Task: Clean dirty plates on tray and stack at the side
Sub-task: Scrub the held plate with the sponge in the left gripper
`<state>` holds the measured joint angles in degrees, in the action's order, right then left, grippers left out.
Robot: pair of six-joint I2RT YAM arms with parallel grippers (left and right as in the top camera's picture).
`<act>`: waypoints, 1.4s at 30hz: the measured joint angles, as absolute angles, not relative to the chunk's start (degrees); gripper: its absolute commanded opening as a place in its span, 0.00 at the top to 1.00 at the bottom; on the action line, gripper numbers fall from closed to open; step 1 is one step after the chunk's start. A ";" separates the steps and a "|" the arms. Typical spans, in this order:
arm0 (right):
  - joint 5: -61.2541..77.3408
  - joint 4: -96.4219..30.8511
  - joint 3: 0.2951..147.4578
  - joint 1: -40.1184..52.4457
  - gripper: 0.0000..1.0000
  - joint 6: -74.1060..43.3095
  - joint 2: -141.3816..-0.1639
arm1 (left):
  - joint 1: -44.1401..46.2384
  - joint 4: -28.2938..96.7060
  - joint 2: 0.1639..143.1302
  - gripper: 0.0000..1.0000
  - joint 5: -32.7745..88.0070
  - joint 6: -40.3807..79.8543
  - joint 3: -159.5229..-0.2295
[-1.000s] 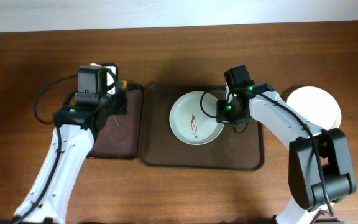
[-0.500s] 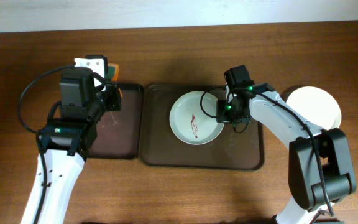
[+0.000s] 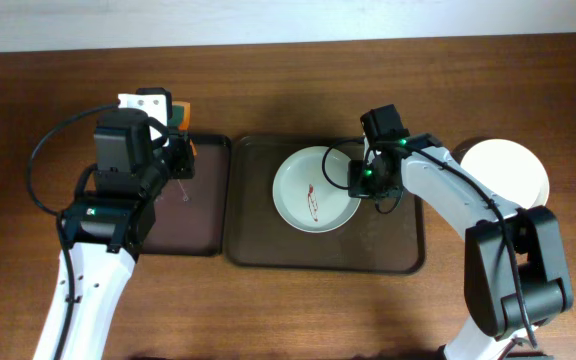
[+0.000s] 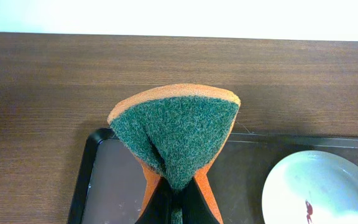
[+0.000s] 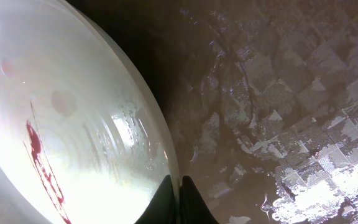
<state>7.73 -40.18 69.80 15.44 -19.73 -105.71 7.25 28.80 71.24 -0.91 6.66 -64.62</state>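
A white plate point(image 3: 306, 178) with a dark-red smear lies on the large dark-brown tray point(image 3: 388, 245); it also shows in the right wrist view point(image 5: 73, 124) and the left wrist view point(image 4: 328, 193). My right gripper point(image 3: 361, 181) is shut on the plate's right rim, its fingertips point(image 5: 176, 193) pinching the edge. My left gripper point(image 3: 173, 150) is shut on a green-and-orange sponge point(image 4: 179, 134), held folded above the back edge of the smaller black-rimmed tray point(image 3: 203, 225). A clean white plate point(image 3: 508, 170) sits on the table to the right of the big tray.
The smaller tray point(image 4: 98, 180) lies left of the big tray, close to it. The big tray's surface point(image 5: 291, 112) is wet and shiny right of the held plate. The table's far edge meets a white wall.
My left arm has lifted the sponge off the small tray. The right arm and plate have not moved.
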 measured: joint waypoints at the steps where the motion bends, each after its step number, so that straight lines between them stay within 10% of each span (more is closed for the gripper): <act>1: 7.73 -40.18 69.80 15.44 0.96 -19.73 -105.71 | 7.25 28.60 71.24 1.00 -0.89 6.66 -64.62; 42: 9.13 -40.91 69.80 19.99 0.96 -24.01 -109.36 | 7.31 39.22 94.26 1.00 14.13 6.66 -64.97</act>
<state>9.13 -40.91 69.80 19.99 -24.01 -109.36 7.31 39.22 94.26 14.13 6.66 -64.97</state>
